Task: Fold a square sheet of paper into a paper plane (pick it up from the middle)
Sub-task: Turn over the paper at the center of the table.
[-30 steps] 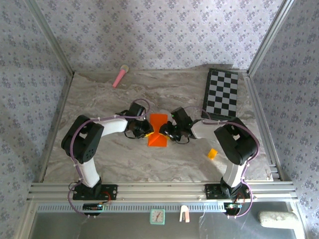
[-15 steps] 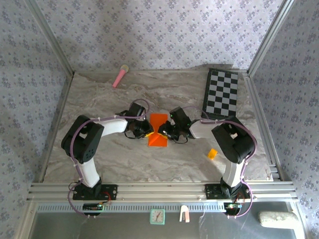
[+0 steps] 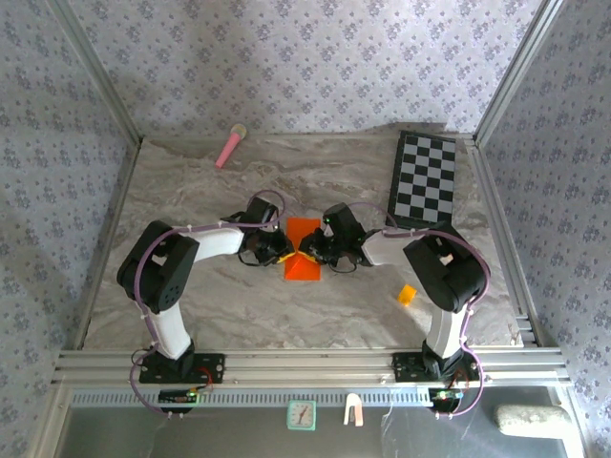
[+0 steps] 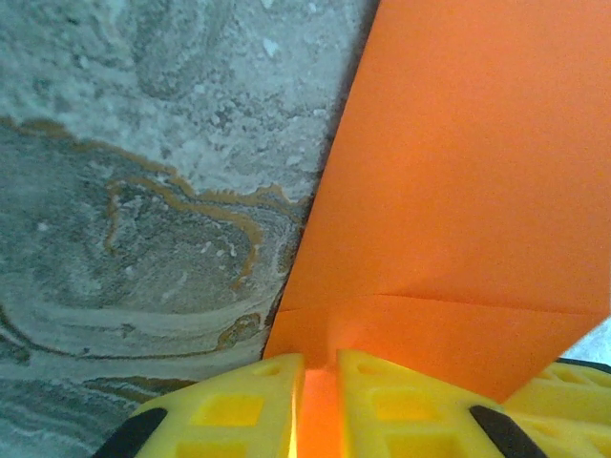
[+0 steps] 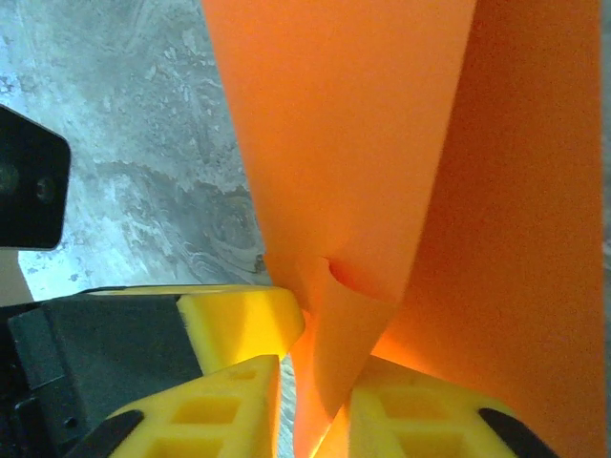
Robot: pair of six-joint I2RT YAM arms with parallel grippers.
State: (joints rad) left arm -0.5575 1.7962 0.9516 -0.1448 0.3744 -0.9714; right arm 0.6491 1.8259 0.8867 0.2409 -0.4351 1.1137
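Left of the checkerboard (image 3: 424, 179) and nearer the arm bases, the square sheet of paper (image 3: 304, 250) lies on the marble table (image 3: 191, 191), pinched narrow at its waist. The left gripper (image 3: 284, 256) meets it from the side away from the checkerboard, the right gripper (image 3: 307, 250) from the checkerboard side.

Left wrist: left gripper (image 4: 320, 382) part open at the sheet (image 4: 458, 172) edge; crease above the fingertips.

Right wrist: right gripper (image 5: 315, 401) closing on a raised fold of the sheet (image 5: 344, 124).

Small yellow-orange block (image 3: 408, 294) sits nearer than the checkerboard. Pink stick (image 3: 230, 146) lies far left of it.
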